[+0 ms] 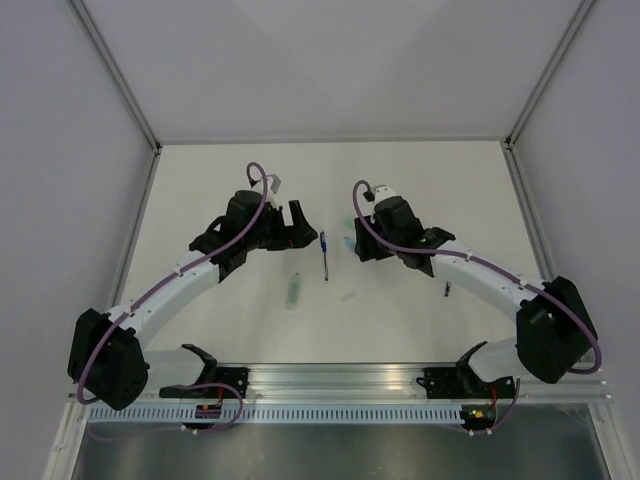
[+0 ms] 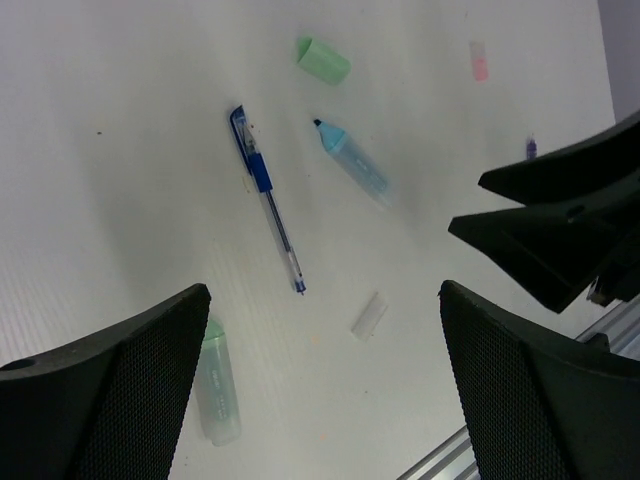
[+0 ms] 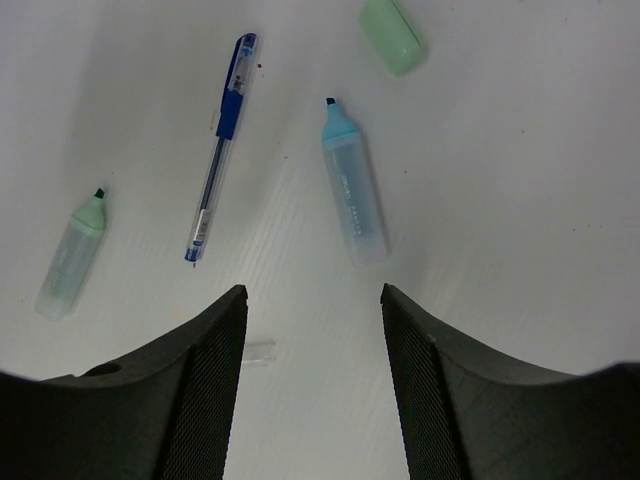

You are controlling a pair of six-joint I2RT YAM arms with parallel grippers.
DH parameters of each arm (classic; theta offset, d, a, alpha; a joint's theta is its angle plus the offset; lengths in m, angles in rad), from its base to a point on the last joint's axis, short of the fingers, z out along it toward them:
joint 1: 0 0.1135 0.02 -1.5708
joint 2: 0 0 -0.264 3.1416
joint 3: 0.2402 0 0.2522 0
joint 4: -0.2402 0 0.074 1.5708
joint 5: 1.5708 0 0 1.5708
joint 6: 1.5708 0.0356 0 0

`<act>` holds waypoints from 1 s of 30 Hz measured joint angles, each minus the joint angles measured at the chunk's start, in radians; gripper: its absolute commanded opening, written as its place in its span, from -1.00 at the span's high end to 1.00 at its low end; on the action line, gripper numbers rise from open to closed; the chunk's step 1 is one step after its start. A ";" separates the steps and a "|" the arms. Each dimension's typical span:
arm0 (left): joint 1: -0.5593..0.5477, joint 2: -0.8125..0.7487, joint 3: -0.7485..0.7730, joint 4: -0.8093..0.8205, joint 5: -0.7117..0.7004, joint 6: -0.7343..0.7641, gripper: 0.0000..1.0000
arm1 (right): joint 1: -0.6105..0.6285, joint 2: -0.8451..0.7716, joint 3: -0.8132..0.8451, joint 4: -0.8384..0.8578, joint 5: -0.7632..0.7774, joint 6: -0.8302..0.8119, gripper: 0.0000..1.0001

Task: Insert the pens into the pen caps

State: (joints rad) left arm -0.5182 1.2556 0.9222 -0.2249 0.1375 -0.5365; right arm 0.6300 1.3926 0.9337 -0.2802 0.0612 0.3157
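Observation:
A blue pen [image 1: 324, 256] with a clear barrel lies on the white table between my two grippers; it also shows in the left wrist view [image 2: 265, 195] and the right wrist view [image 3: 220, 145]. A light blue highlighter [image 3: 354, 185] and a mint green highlighter [image 3: 72, 255] lie uncapped beside it. A mint green cap [image 3: 392, 35] lies beyond the blue highlighter. A small clear cap [image 2: 369, 315] lies nearer the arms. A pinkish cap [image 2: 479, 62] lies farther off. My left gripper [image 2: 325, 290] is open and empty above the table. My right gripper [image 3: 312, 290] is open and empty, just short of the blue highlighter.
A tiny dark purple piece [image 1: 447, 289] lies near the right arm. Grey walls enclose the table on three sides. A metal rail [image 1: 340, 378] runs along the near edge. My right gripper's body [image 2: 560, 225] shows at the right of the left wrist view.

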 measured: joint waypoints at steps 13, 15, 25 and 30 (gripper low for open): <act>0.000 -0.107 -0.258 0.173 0.026 -0.017 -0.98 | -0.031 0.312 0.169 -0.065 -0.012 -0.102 -0.19; 0.000 -0.111 -0.258 0.188 0.023 -0.019 -0.98 | -0.032 0.341 0.179 -0.072 -0.011 -0.108 -0.17; 0.000 -0.149 -0.284 0.229 -0.006 -0.021 -0.98 | -0.032 0.406 0.169 -0.078 0.008 -0.115 -0.01; 0.000 -0.158 -0.295 0.232 -0.016 -0.022 -0.98 | -0.032 0.426 0.168 -0.079 0.011 -0.114 0.08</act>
State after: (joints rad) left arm -0.5182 1.0977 0.6270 0.0067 0.1215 -0.5587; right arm 0.5983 1.8187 1.1019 -0.3588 0.0719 0.2012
